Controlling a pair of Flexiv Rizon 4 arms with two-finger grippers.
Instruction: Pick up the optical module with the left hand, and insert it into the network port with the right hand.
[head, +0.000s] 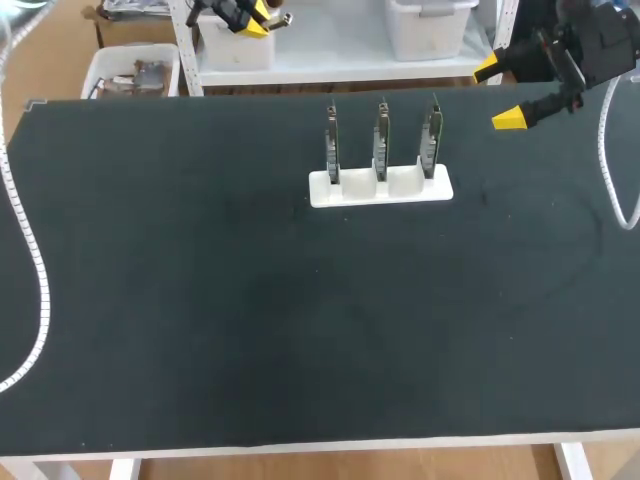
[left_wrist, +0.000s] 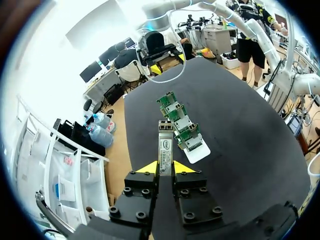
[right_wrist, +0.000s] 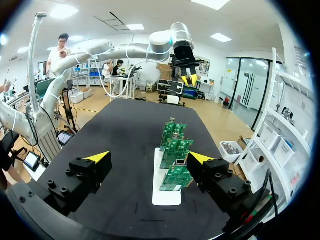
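The left gripper (left_wrist: 166, 167), past the table's (head: 200, 300) far edge, is closed on the module (left_wrist: 165, 145), whose long axis is pointed at the boards (head: 382, 140); the wide-open right gripper (right_wrist: 149, 157) is found nearer them.

Boards (head: 381, 145): three, upright in a row, ahead of the right gripper (right_wrist: 149, 157) and its spread fingers. Holder (head: 380, 187): one, white, under the boards. Module (left_wrist: 165, 150): one, pinched between the left gripper (left_wrist: 165, 168) fingers. Grippers: two. Table (head: 200, 300): one.
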